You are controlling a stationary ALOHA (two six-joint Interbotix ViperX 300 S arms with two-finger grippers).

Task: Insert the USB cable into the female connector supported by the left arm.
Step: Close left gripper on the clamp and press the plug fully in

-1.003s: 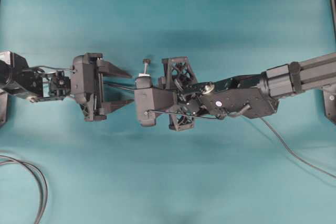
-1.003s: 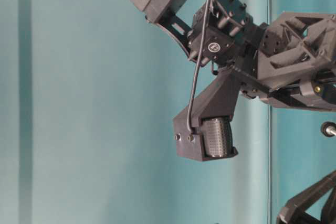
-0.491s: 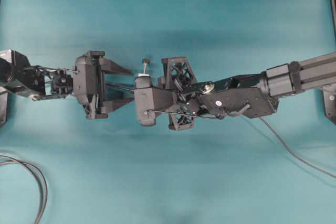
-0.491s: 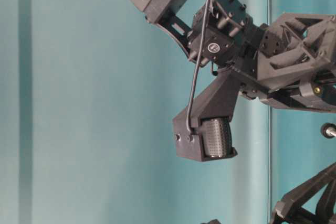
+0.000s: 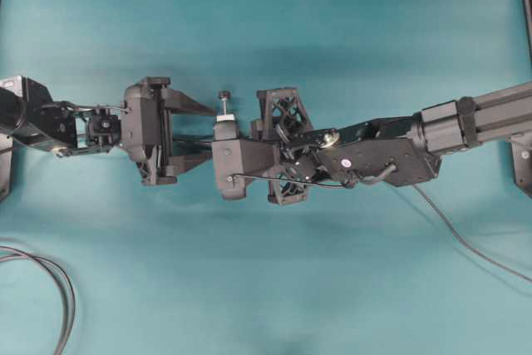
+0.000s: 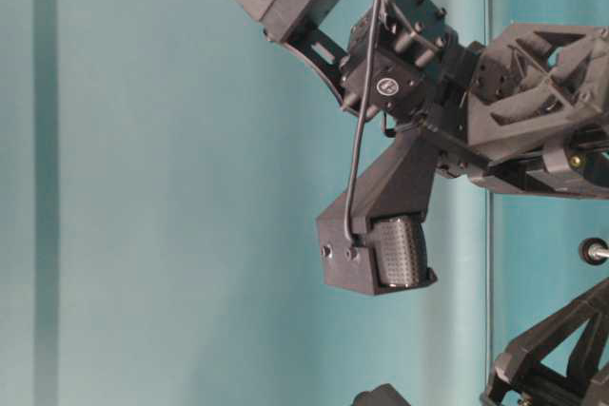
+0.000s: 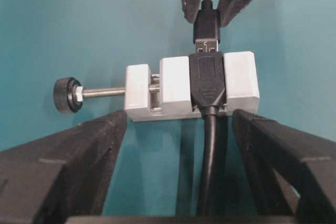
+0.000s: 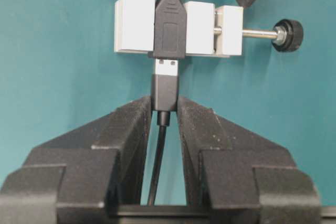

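Note:
The female connector [image 7: 210, 80] sits in a white block [image 7: 239, 80] with a black-knobbed screw [image 7: 66, 95]. Its cable [image 7: 211, 166] runs back between my left gripper's fingers. My left gripper [image 7: 179, 116] is open wide, with its fingertips [image 7: 113, 127] flanking the block's near edge. In the right wrist view my right gripper [image 8: 165, 100] is shut on the USB cable's black plug [image 8: 165, 92]. The plug's metal tip [image 8: 167, 66] enters the socket [image 8: 169, 22], and a short strip of metal shows. Overhead, the block [image 5: 224, 128] hangs between the left gripper [image 5: 208, 134] and the right arm [image 5: 374, 151].
A doubled loop of thicker dark cable [image 5: 58, 288] lies at the front left of the teal table. A thin cable [image 5: 465, 243] trails from the right arm to the right edge. Arm mounts stand at both side edges [image 5: 522, 164].
My left gripper has moved right, closer to the white block, so its fingertips now flank the block's edge. The block and its knob shifted slightly left. The right arm has barely moved.

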